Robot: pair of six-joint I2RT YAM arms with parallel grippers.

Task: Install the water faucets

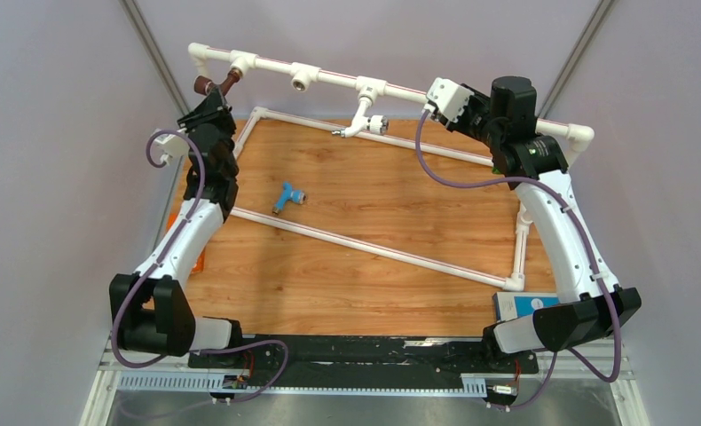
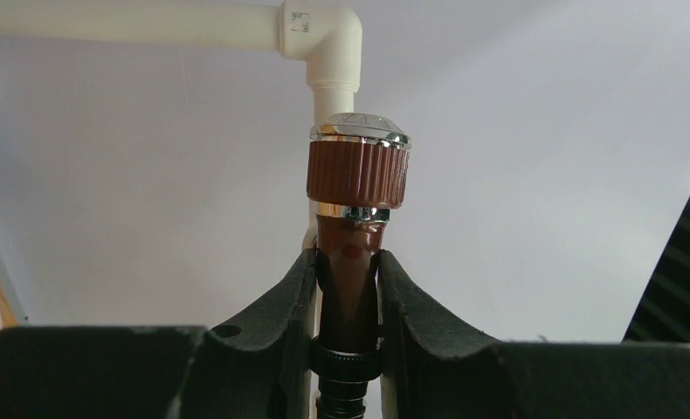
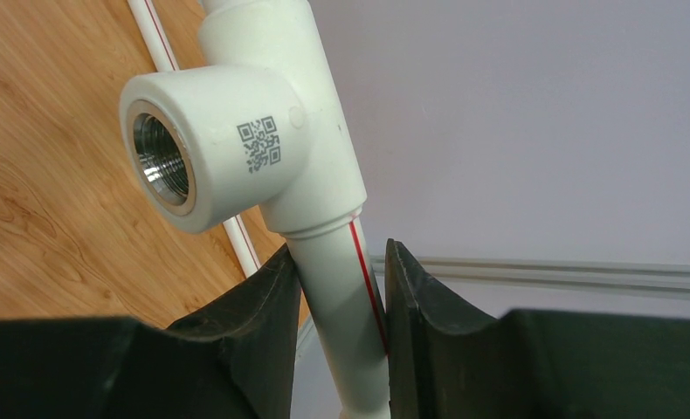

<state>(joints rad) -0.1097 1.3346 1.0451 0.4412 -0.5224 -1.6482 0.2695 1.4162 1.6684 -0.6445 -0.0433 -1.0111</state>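
left pincer (image 2: pixel 348 262): closed on the dark brown faucet (image 2: pixel 357 170). Both fingers (image 2: pixel 293 301) press its body just below the ribbed knob with the chrome cap.
dark brown faucet: upper left of the overhead view, meeting the leftmost tee of the pipe frame (image 1: pixel 334 80). The knob end points out to the left. Can't tell how far the thread is in.
right pincer (image 3: pixel 341 262): narrowed onto the frame's pipe just below a tee. The left-hand finger is flat against the pipe. The other shows a sliver of gap at its tip and meets the pipe lower down.
tee socket (image 3: pixel 203 148): upper left of the right wrist view, metal thread bare, nothing screwed in, QR mark on its side.
white faucet (image 1: pixel 362 120): top centre of the overhead view, hanging from the third tee along the far rail, spout end pointing down-left over the tabletop (image 1: pixel 374 213).
light blue faucet (image 1: pixel 287 195): lying loose on the wood, left of centre, inside the frame's rectangle, well apart from both pincers.
second tee: between the brown and white faucets, open socket facing the camera.
blue box (image 1: pixel 517 306): lower right corner of the tabletop, partly behind the right arm.
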